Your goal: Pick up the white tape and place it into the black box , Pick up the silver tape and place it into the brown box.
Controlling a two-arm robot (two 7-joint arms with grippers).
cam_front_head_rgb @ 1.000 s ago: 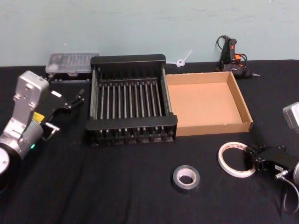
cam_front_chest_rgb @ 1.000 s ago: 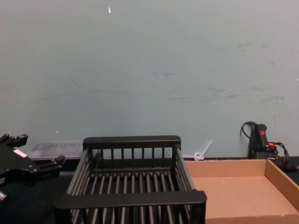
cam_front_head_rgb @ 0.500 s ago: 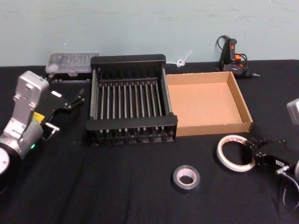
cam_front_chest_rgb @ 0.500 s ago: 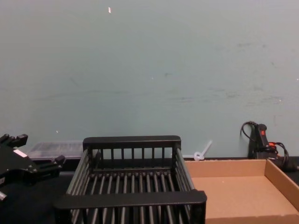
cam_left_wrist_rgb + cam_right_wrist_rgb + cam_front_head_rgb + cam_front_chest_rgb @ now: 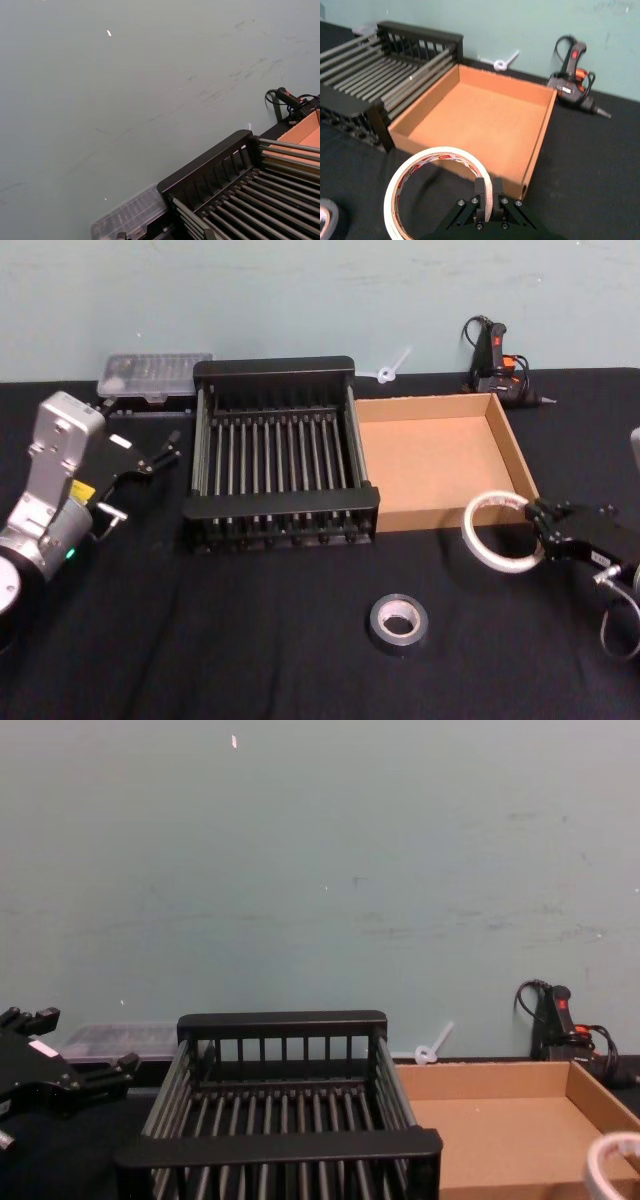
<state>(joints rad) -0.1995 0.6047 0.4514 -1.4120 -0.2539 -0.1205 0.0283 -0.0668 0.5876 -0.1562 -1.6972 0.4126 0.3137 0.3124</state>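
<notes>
The white tape (image 5: 497, 504) hangs tilted above the table just in front of the brown box (image 5: 431, 515), and my right gripper (image 5: 543, 531) is shut on its right rim. In the right wrist view the gripper (image 5: 485, 188) pinches the white tape (image 5: 406, 169) at the rim, with the brown box (image 5: 537, 142) beyond it. The tape's edge (image 5: 610, 1160) shows at the chest view's lower right. The silver tape (image 5: 398, 621) lies flat on the black table, left of and nearer than the white roll. The black box (image 5: 281, 502) stands left of the brown box. My left gripper (image 5: 166, 447) is parked open left of the black box.
A clear plastic case (image 5: 156, 375) sits behind the black box's left corner. A black and orange glue gun (image 5: 497, 362) with a cable lies behind the brown box, and a small white part (image 5: 388, 369) lies near the wall. The wall closes the table's far edge.
My right gripper has lifted the white tape off the table and carried it up and back toward the brown box's front wall. The left arm and the silver tape have not moved.
</notes>
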